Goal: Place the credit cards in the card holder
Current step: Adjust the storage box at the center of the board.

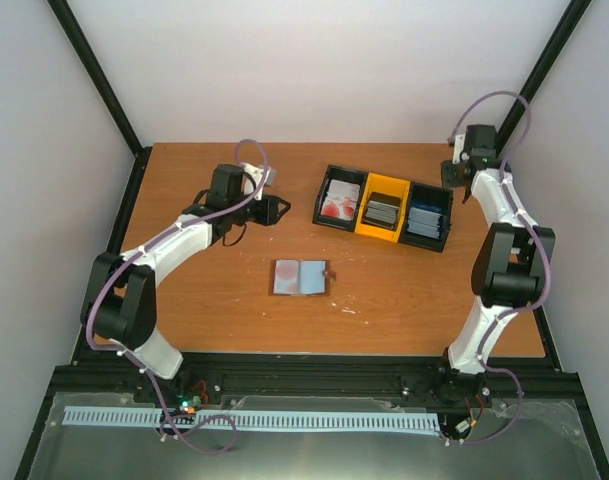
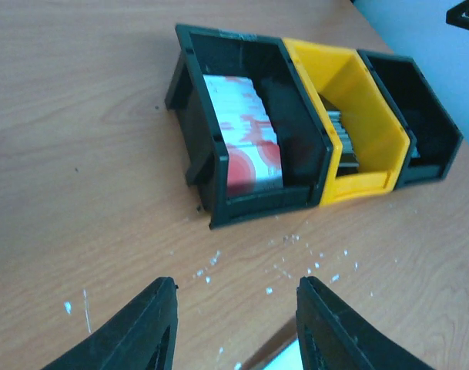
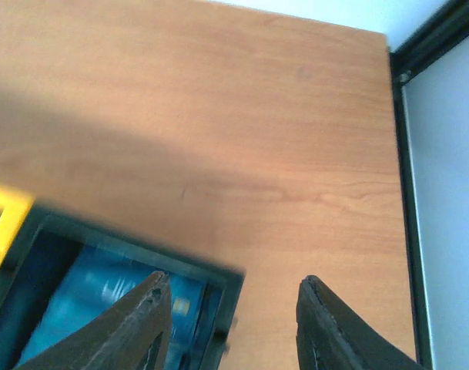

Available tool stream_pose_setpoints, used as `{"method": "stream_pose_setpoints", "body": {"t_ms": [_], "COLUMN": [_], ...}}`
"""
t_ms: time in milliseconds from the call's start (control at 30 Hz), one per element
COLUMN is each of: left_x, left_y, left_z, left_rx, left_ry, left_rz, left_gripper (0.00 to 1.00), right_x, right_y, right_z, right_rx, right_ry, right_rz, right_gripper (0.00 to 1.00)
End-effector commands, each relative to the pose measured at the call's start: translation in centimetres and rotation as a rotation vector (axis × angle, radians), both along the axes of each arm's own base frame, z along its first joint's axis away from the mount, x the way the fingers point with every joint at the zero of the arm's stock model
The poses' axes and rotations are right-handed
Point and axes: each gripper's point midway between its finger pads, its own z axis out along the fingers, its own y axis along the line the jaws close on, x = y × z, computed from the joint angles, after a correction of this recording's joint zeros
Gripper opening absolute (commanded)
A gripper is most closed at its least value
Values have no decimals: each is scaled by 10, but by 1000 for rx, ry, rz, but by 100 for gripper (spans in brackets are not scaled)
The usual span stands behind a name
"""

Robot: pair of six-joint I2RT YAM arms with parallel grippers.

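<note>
The card holder (image 1: 301, 277) lies open on the table, pale blue lining up; one corner (image 2: 284, 358) peeks in at the bottom of the left wrist view. White-and-red credit cards (image 2: 246, 139) stand in the left black bin (image 1: 339, 200), dark grey ones (image 2: 338, 142) in the yellow bin (image 1: 384, 208), blue ones (image 3: 103, 293) in the right black bin (image 1: 428, 217). My left gripper (image 2: 236, 284) is open and empty, high over the table left of the bins (image 1: 274, 210). My right gripper (image 3: 234, 281) is open and empty above the right bin's far corner (image 1: 452, 172).
Small white flecks (image 2: 296, 254) dot the wood in front of the bins. A black frame rail (image 3: 403, 154) runs along the table's right edge, with white walls close on the left, right and back. The right bin's rim (image 3: 226, 277) lies between the right fingers.
</note>
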Motion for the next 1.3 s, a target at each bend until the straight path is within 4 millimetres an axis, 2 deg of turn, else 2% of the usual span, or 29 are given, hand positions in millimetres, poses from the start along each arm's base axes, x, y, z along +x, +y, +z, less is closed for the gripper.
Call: {"method": "stream_pose_setpoints", "body": {"t_ms": [0, 233, 433, 700, 900, 1100, 1267], "left_x": [22, 30, 31, 24, 19, 11, 6], "left_y": [-1, -4, -5, -3, 0, 1, 3], "left_z": [17, 11, 9, 4, 6, 3, 5], "left_rx": [-13, -13, -22, -26, -30, -39, -45], "left_ry": [-14, 0, 11, 25, 11, 14, 12], "left_rz": [48, 49, 54, 55, 58, 56, 55], "left_gripper": [45, 44, 44, 44, 44, 44, 44], "right_x": [30, 53, 39, -4, -54, -90, -107], "right_y": [-18, -14, -11, 9, 35, 57, 74], "right_z": [-21, -47, -77, -91, -91, -79, -70], "right_rx": [200, 362, 399, 453, 544, 596, 526], "right_ry": [54, 141, 264, 371, 430, 423, 434], "right_rz": [-248, -403, -479, -438, -400, -344, -278], "right_gripper": [45, 47, 42, 39, 38, 37, 37]}}
